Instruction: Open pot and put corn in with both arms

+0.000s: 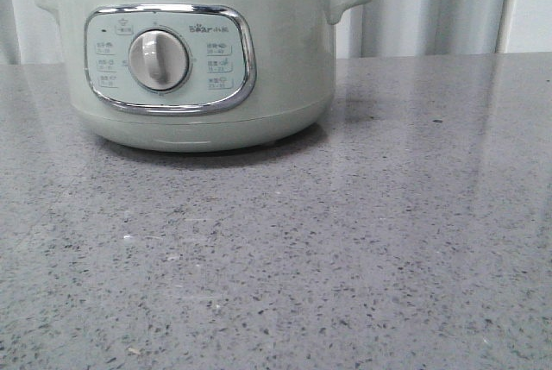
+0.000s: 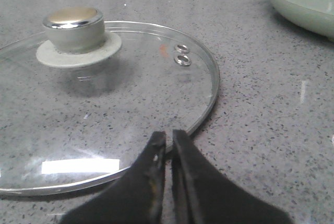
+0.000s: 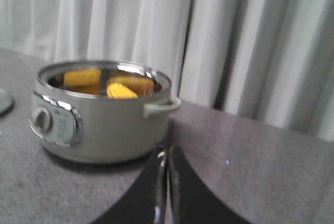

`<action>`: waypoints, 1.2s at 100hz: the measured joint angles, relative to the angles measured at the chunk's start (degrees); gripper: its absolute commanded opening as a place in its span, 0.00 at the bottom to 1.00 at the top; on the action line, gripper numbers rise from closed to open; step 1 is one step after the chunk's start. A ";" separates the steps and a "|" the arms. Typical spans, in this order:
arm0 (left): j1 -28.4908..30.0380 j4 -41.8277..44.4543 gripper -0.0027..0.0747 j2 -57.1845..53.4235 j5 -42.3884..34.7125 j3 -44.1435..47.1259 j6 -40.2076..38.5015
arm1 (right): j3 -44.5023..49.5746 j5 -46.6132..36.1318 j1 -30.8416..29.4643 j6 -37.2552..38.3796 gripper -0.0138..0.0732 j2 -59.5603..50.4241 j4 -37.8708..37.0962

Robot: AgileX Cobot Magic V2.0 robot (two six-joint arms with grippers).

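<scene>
The pale-green pot point(image 1: 198, 51) stands on the grey table at the back left, with no lid on it and its steel rim bare. In the right wrist view the pot point(image 3: 104, 125) is open, and the yellow corn point(image 3: 121, 90) lies inside it. More yellow shows by the pot's inner wall, either reflection or cob. The glass lid point(image 2: 104, 104) with its metal knob point(image 2: 73, 25) lies flat on the table. My left gripper point(image 2: 168, 136) is shut and empty, its tips just over the lid's rim. My right gripper point(image 3: 167, 153) is shut and empty, some way from the pot's handle side. Neither gripper shows in the front view.
A grey speckled table point(image 1: 345, 241) stretches in front of the pot and to its right. White curtains point(image 3: 235, 41) hang behind the table. An edge of the pot point(image 2: 308, 4) shows in the left wrist view, beyond the lid. The lid's edge point(image 3: 3, 102) also shows in the right wrist view.
</scene>
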 measured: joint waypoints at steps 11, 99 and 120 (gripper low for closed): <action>0.00 -0.10 0.01 0.00 0.00 0.00 0.00 | 6.51 -0.81 -5.29 0.00 0.08 -0.25 0.41; 0.00 -0.10 0.01 0.00 0.00 0.00 0.00 | 23.37 0.22 -14.84 0.00 0.08 -7.77 7.91; 0.00 -0.10 0.01 0.00 0.00 0.00 0.00 | 23.37 0.22 -14.84 0.00 0.08 -7.77 7.91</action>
